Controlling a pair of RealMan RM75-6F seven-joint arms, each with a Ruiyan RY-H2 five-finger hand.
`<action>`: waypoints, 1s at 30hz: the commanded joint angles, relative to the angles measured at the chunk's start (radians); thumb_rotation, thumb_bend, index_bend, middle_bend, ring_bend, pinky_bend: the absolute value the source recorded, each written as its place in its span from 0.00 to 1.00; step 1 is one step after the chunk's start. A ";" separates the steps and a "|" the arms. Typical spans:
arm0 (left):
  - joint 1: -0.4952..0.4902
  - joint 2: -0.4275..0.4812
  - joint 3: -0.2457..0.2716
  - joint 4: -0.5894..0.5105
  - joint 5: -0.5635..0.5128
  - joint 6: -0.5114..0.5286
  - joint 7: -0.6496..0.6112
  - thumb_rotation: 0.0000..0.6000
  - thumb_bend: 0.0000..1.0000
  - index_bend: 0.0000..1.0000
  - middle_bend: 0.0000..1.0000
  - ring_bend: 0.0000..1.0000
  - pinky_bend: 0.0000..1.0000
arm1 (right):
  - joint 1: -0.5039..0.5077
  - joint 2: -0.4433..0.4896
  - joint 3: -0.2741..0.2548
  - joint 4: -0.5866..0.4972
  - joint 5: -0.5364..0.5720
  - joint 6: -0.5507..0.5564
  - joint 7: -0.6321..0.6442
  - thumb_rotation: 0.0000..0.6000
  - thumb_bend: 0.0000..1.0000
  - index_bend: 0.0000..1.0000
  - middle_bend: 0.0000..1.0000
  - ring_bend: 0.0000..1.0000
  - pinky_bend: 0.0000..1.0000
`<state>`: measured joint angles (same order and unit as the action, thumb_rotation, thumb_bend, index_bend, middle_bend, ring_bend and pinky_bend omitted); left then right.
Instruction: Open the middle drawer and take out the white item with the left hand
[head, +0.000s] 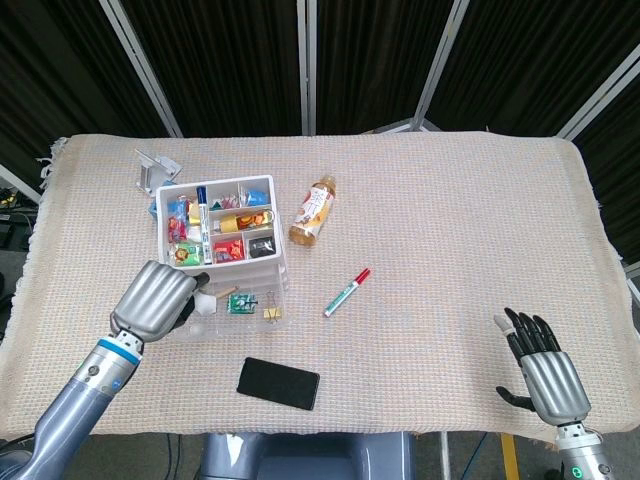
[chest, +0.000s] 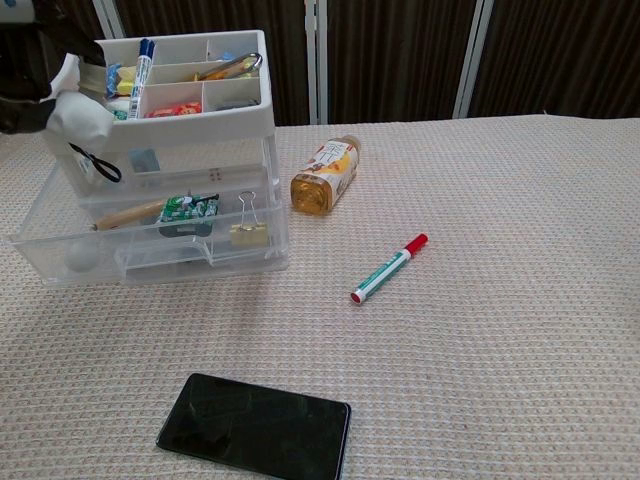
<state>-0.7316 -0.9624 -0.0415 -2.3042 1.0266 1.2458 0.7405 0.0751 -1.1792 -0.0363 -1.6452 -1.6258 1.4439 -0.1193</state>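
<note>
Your left hand (head: 155, 298) held the white item (chest: 78, 112), lifted clear of the open middle drawer (chest: 150, 245).
The item was a soft, crumpled lump at 10 o'clock in the chest view, fingers largely cut off there. The drawer unit (head: 225, 255) was clear plastic on a woven cloth (head: 420, 220). Your right hand (head: 545, 375) stayed at 4 o'clock, fingers spread, empty.
</note>
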 joint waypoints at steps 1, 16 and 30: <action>0.057 0.063 0.022 -0.018 0.089 0.030 -0.065 1.00 0.61 0.57 1.00 1.00 0.89 | 0.000 0.001 0.001 -0.001 0.000 0.001 0.001 1.00 0.02 0.00 0.00 0.00 0.00; 0.234 0.130 0.130 0.156 0.296 0.045 -0.336 1.00 0.61 0.59 1.00 1.00 0.89 | 0.001 -0.007 0.002 0.000 0.009 -0.007 -0.015 1.00 0.02 0.00 0.00 0.00 0.00; 0.263 -0.058 0.101 0.410 0.243 -0.011 -0.379 1.00 0.43 0.49 0.99 0.99 0.86 | 0.001 -0.014 0.002 0.003 0.012 -0.010 -0.029 1.00 0.02 0.00 0.00 0.00 0.00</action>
<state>-0.4750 -1.0010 0.0690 -1.9131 1.2805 1.2322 0.3590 0.0758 -1.1932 -0.0345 -1.6426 -1.6141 1.4341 -0.1486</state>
